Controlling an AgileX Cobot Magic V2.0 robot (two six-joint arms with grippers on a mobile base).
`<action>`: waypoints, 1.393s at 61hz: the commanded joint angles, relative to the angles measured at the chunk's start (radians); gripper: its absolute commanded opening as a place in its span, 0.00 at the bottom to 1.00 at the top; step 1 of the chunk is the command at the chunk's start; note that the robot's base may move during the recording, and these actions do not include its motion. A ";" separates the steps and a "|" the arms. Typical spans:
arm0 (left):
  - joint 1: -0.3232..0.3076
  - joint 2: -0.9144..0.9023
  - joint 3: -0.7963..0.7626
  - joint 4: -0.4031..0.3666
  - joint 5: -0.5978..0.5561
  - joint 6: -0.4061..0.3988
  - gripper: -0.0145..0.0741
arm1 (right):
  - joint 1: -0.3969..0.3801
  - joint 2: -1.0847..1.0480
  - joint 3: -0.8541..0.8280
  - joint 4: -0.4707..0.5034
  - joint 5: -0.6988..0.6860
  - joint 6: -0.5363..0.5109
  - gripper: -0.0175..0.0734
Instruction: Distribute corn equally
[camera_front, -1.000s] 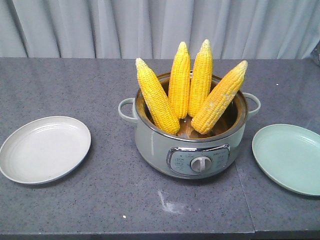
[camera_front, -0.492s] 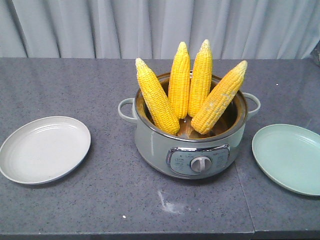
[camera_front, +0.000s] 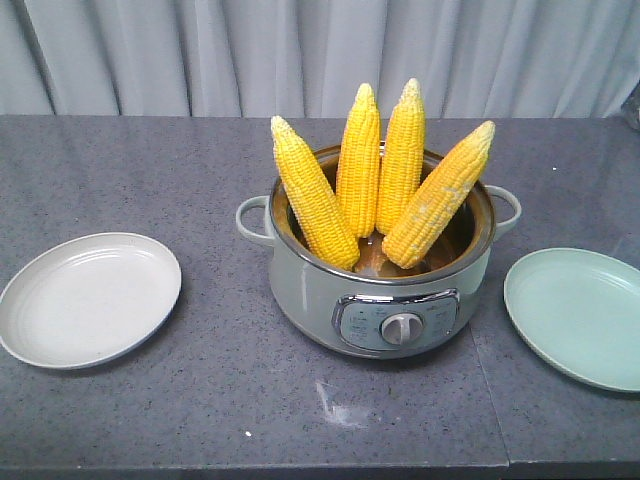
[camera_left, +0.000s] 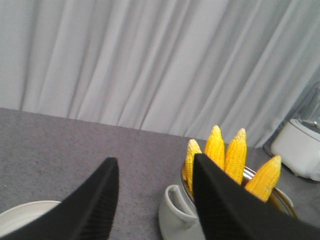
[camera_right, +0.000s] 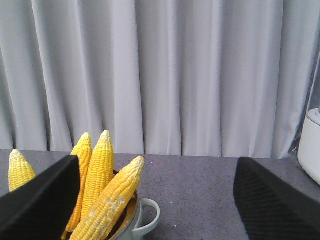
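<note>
Between the white plate (camera_front: 90, 298) at left and the green plate (camera_front: 580, 315) at right, all four corn cobs (camera_front: 358, 160) stand fanned in the pot (camera_front: 310, 290). Our left end effector (camera_left: 154, 166) and right end effector (camera_right: 156, 167) both gape open, holding nothing. We judge a pinch on a tapered tip could slip, and lifting one cob could topple its neighbours.

A pot (camera_front: 385, 290) stands mid-counter (camera_front: 150, 170), with four corn cobs (camera_front: 380, 170) fanning up past its rim, the outer two leaning sideways. Open surface runs between it and the left plate (camera_front: 90, 298), the right plate (camera_front: 580, 315), and along the back edge.
</note>
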 joint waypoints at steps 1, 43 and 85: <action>-0.006 0.067 -0.034 -0.167 -0.076 0.102 0.72 | -0.006 0.013 -0.033 0.001 -0.071 -0.001 0.86; -0.006 0.406 -0.226 -0.365 -0.028 0.358 0.77 | -0.010 0.797 -0.531 0.346 0.223 -0.190 0.85; -0.006 0.502 -0.266 -0.361 0.045 0.359 0.77 | -0.038 1.075 -0.538 0.708 0.131 -0.434 0.85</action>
